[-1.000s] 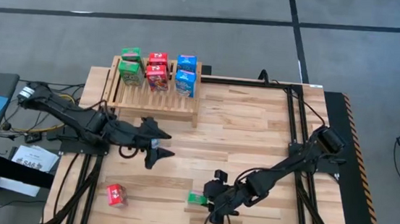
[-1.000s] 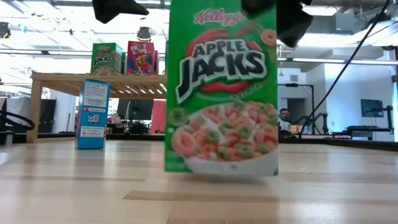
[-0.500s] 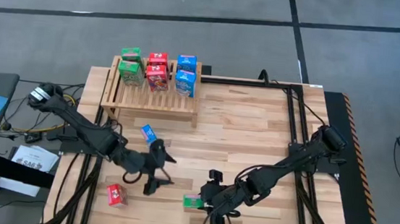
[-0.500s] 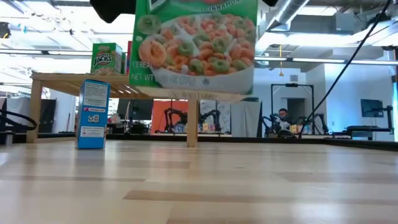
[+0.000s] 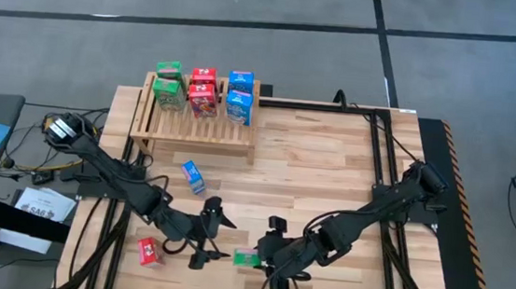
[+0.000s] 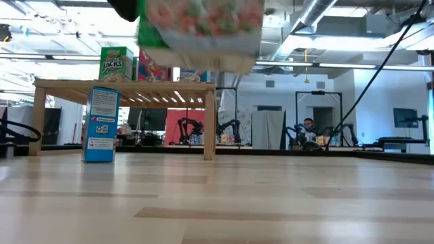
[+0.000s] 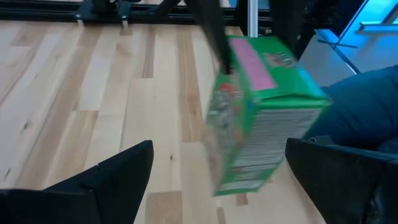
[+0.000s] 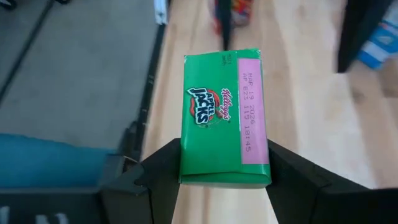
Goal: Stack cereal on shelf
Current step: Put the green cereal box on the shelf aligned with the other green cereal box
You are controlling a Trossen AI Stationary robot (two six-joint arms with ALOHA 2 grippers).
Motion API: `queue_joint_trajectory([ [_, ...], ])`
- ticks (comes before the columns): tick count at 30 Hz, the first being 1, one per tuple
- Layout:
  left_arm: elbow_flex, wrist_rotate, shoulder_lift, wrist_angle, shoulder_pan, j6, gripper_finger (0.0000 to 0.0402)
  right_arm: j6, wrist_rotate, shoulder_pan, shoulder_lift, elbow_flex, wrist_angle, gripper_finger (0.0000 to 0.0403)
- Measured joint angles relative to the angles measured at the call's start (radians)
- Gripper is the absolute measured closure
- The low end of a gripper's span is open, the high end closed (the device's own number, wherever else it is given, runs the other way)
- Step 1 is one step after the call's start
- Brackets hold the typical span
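the path across the table (image 5: 331,160) to the shelf (image 5: 199,125) is bare wood, save a blue box (image 5: 193,176) standing near its front. six boxes fill the shelf's rear; its front slats lie free.

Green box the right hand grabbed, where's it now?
High view: the green box is clamped in the right hand, off the table near its front edge, with the open left hand just beside it.

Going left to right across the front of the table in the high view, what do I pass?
Red box standing upright → left pincer, open → green box held by the right pincer. The blue box stands farther back, toward the shelf.
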Motion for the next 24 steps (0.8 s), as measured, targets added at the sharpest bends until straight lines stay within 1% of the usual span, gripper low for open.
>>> queue_joint_trajectory([
  [3,0.0,0.009,0.003,0.012,0.0,0.008,0.0047,0.0,0.052,-0.004,0.0,0.016,-0.029,0.0175],
  [6,0.0,0.021,0.003,0.044,0.0,0.032,0.0047,-0.001,0.074,-0.01,0.0,0.024,-0.04,0.0175],
  [10,0.0,0.024,0.003,0.094,0.0,0.067,0.0047,-0.004,0.076,-0.023,0.0,0.04,-0.036,0.0175],
  [13,0.0,0.019,0.003,0.1,0.003,0.069,0.0047,-0.007,0.077,-0.03,0.0,0.053,-0.039,0.0175],
  [15,0.0,-0.003,0.003,0.101,0.003,0.069,0.0047,-0.01,0.077,-0.035,0.0,0.067,-0.035,0.0175],
  [20,0.0,-0.096,0.003,0.11,0.003,0.072,0.0047,-0.031,0.081,-0.035,0.0,0.083,-0.039,0.0175],
  [24,0.0,-0.102,0.003,0.117,0.003,0.086,0.0047,-0.033,0.081,-0.035,0.0,0.083,-0.039,0.0175],
])
